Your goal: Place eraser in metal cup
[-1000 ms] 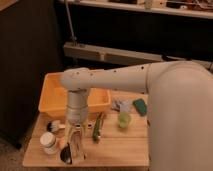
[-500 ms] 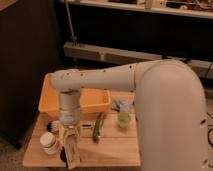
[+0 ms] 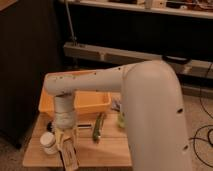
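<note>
My gripper [image 3: 65,139] points down over the front left of the wooden table [image 3: 107,150], just right of the white jar [image 3: 48,142]. It is shut on the eraser [image 3: 69,155], a pale tan block with a dark lengthwise stripe that hangs slanted below the fingers, close to the table's front edge. The metal cup is hidden; I cannot tell whether it sits under the eraser and gripper.
A yellow bin [image 3: 90,104] stands at the back of the table, behind the wrist. A long green object [image 3: 98,126] lies right of the gripper. A pale green thing [image 3: 121,120] is half hidden by my arm [image 3: 150,100], which fills the right side.
The wrist has sunk a little toward the table's front left corner with the eraser in it. The arm's big link now covers less of the right side.
</note>
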Tool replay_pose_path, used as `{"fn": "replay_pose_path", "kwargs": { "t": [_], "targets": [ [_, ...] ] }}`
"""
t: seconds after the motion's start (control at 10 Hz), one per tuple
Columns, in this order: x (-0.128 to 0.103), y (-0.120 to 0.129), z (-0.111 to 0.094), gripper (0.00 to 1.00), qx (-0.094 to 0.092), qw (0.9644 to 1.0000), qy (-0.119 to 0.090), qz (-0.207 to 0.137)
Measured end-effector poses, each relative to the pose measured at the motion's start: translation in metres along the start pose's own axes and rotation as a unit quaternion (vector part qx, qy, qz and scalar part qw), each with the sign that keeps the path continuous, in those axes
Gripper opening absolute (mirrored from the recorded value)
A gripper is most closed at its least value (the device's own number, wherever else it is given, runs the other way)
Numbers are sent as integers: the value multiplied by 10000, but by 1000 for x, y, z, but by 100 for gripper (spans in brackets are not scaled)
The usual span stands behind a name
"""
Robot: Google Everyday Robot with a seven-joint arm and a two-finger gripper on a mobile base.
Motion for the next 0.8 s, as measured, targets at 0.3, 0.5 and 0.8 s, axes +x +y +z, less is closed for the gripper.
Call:
{"fn": "replay_pose_path", "kwargs": {
  "t": [0.3, 0.5, 0.8],
  "targets": [
    [-10, -1, 13, 0, 130, 9996, 234, 12],
    [-16, -5, 20, 0, 227, 9990, 374, 90],
    [-11, -12, 15, 0, 331, 9985, 392, 210]
  ]
}}
